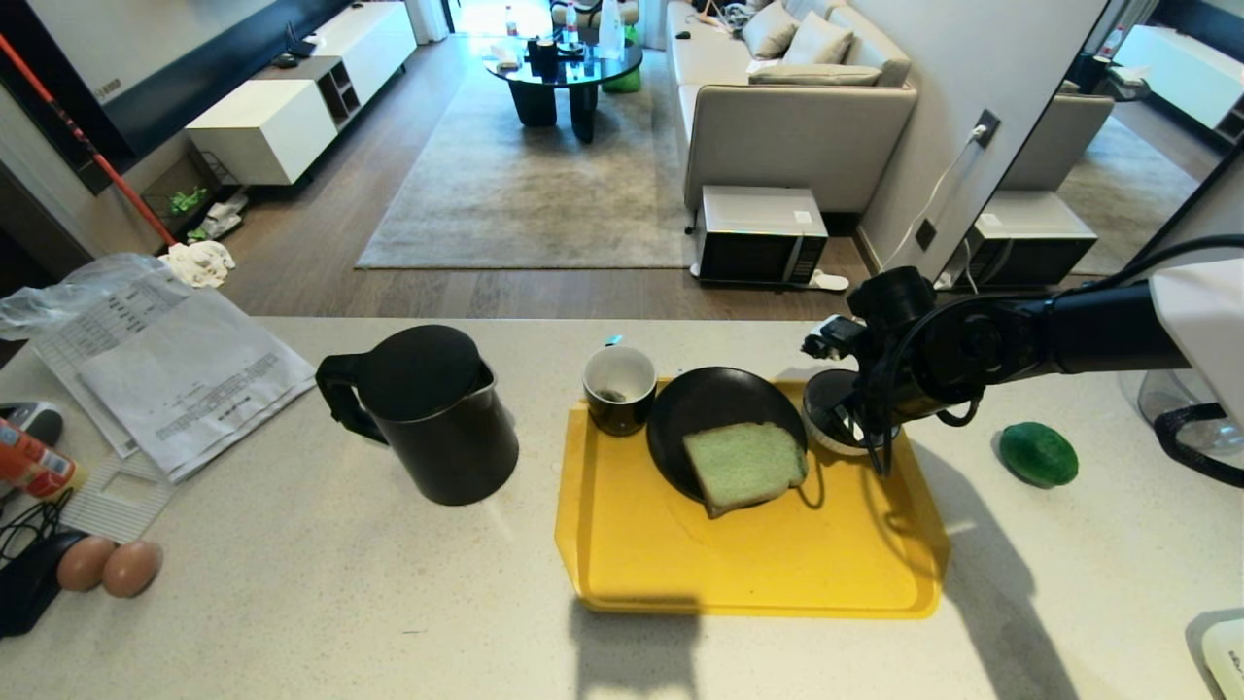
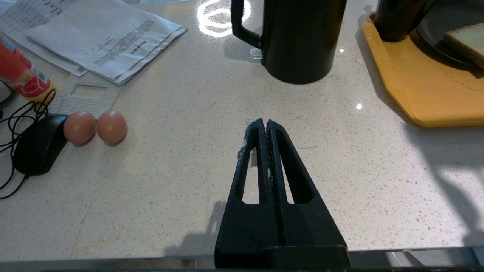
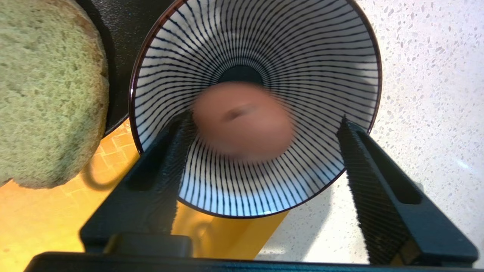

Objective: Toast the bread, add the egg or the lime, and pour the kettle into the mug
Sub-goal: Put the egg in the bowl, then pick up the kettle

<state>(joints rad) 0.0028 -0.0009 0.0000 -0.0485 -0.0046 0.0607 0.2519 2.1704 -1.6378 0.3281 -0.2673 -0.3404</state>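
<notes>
Egg step in hand: right gripper spread wide, nothing gripped; egg seen blurred over bowl, at bread's 2 o'clock. Next, withdrawal judged needed, then kettle pour.

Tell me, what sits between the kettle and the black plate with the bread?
The mug, standing on the yellow tray's back corner, between the kettle and the black plate holding the bread. The head view shows it.
</notes>
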